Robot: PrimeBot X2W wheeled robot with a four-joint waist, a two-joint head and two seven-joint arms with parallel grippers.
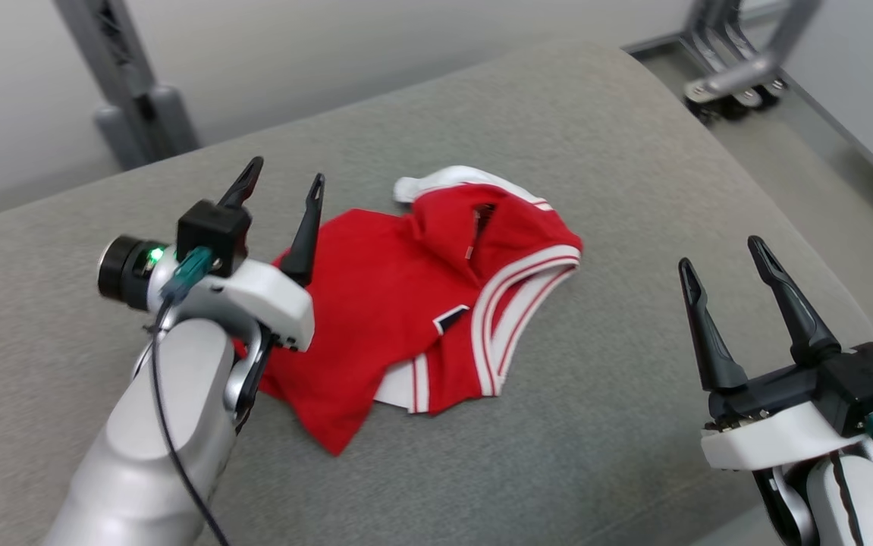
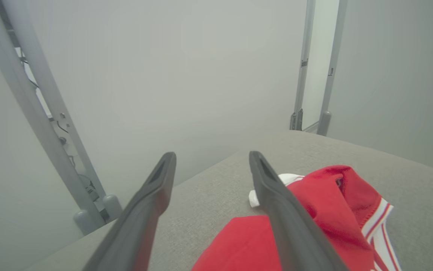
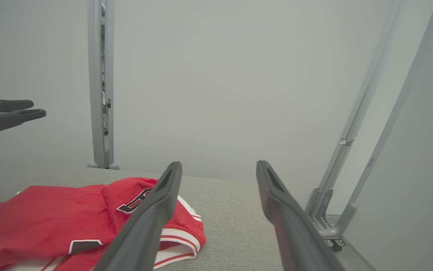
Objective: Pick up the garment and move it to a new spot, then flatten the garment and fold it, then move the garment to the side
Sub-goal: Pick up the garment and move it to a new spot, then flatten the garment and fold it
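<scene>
Head view: shirt (image 1: 421, 303) lies crumpled on cushion (image 1: 595, 152). Left gripper (image 1: 287, 173), fingers apart, hovers at its nine o'clock edge, pointing level; right gripper (image 1: 720, 254), also spread, waits at four o'clock.

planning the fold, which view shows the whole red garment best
The head view: the garment lies nearly whole, crumpled on the grey cushion, seen from above. The left wrist view catches its far part behind a finger; the right wrist view sees it low, side-on, cut at the frame's left edge.
</scene>
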